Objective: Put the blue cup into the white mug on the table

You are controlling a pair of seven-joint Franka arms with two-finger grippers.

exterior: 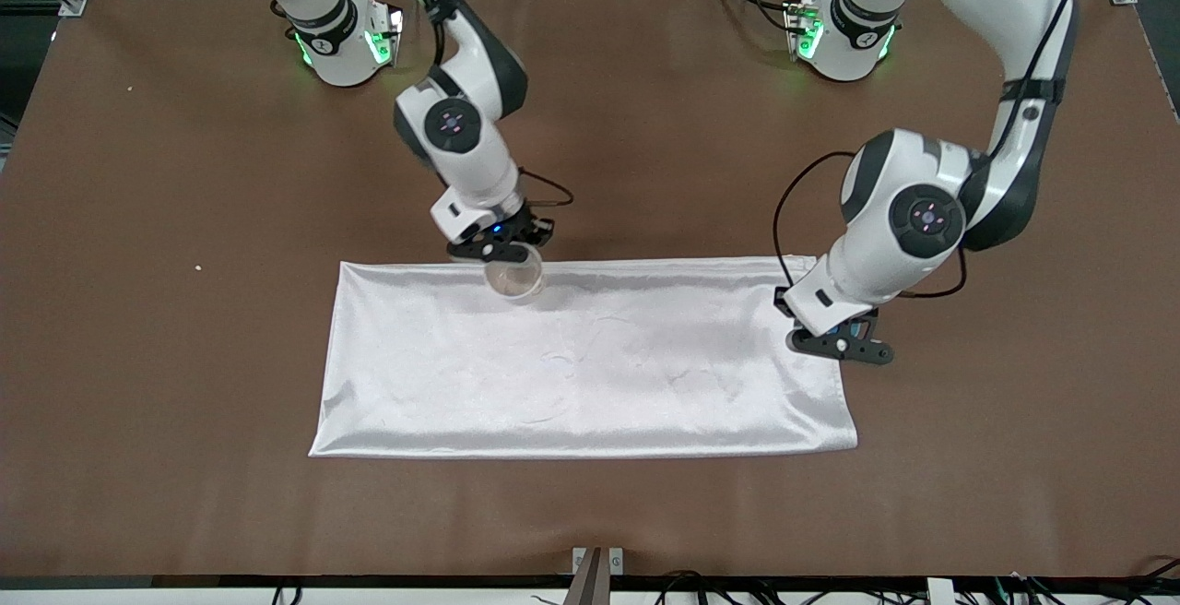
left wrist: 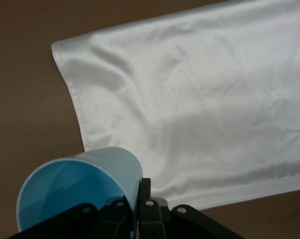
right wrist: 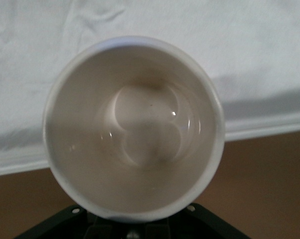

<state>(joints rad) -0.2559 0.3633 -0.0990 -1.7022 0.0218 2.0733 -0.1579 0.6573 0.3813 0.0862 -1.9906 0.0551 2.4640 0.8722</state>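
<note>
The blue cup is being pinched at its rim by the left gripper, one finger pressing on the outside of the wall, so the jaws are closed on the thin plastic. In the left wrist view the cup is tilting, its open mouth turned toward the camera and its pale blue inside showing. In the front view the left gripper is hanging high over the corner of the white cloth at the left arm's end of the table, and the cup itself is hiding under the wrist there.

The white mug is being carried by the right gripper, whose jaws are clamping its rim. It is hanging over the cloth's edge farthest from the front camera, toward the right arm's end. In the right wrist view the mug is opening straight at the camera, showing a cream inside with glossy reflections on its bottom, while the cloth's hem and the brown table are lying below it.

The cloth is lying flat on the table, lightly wrinkled, between the two arms.
</note>
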